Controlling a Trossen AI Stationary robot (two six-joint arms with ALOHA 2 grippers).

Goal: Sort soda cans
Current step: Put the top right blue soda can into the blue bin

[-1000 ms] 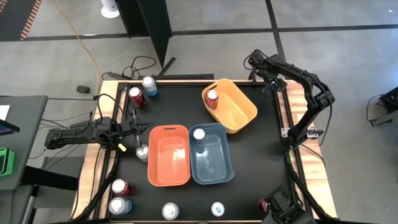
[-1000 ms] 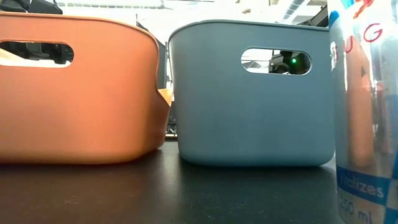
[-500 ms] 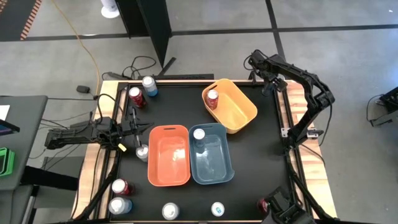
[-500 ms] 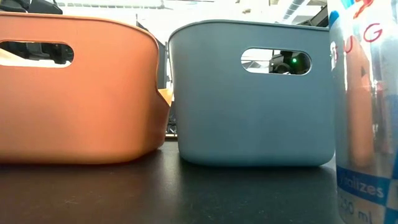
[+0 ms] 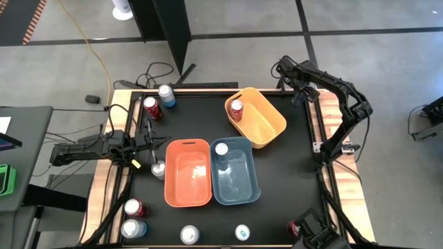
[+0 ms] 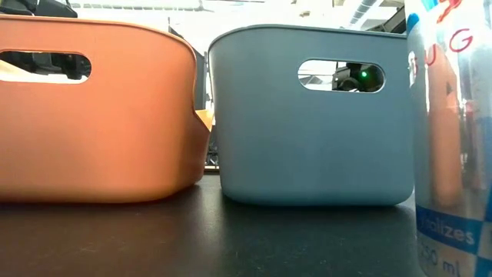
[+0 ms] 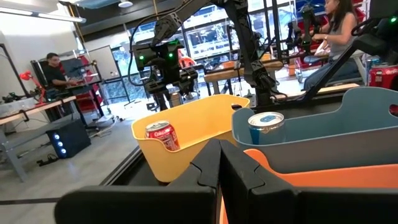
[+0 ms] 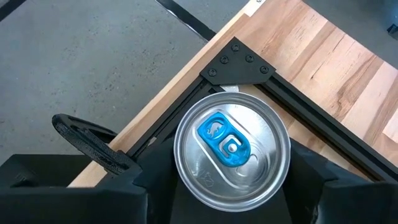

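Observation:
My right gripper is at the table's far right corner with a silver soda can with a blue tab between its fingers. My left gripper is shut and empty near the left edge, pointing at the bins. A silver can stands beside the orange bin. A red can stands in the yellow bin, and a blue-topped can in the blue bin. Several more cans stand along the near edge and at the far left. My right gripper has the silver can's side wall just below the rim between its two fingers, one on each side. The fingers come from above, pointing down, and the can stands upright. The can's body hides its base, so whether it is lifted cannot be told.
The three bins stand close together mid-table. In the low view a tall can stands close at the right, before the blue bin and the orange bin. Cables lie past the far left corner. People sit in the room beyond the table.

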